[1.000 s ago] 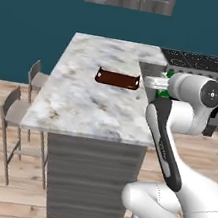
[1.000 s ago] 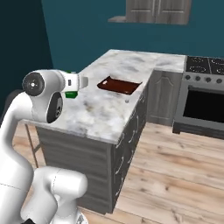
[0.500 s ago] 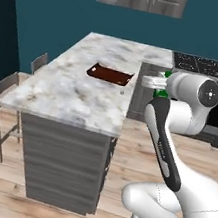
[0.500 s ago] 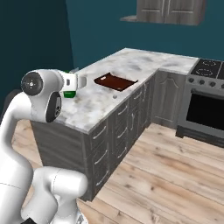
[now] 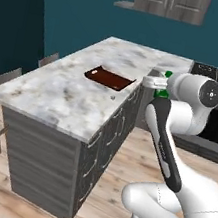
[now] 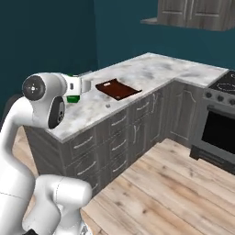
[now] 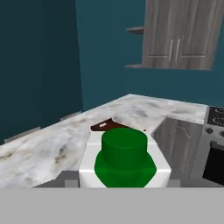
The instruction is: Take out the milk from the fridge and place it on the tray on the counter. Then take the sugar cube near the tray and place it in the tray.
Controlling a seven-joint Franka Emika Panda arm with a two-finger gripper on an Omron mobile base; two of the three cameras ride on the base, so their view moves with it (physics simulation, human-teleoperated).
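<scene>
The counter [image 5: 63, 93] bears the tray [image 5: 109, 78] and sugar cube [image 5: 112, 97].

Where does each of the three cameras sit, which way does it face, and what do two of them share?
Left base view: behind the arm's left, looking forward and down at the counter and tray; the arm rises at lower right.
Right base view: behind its right, facing the same counter and tray; the arm rises at lower left.
Hand view: on the hand, looking along the claw past the milk at the counter.
Both base views share counter, tray, sugar cube and milk.

Even, soft rendered light; faint shadows; slightly blurry.
</scene>
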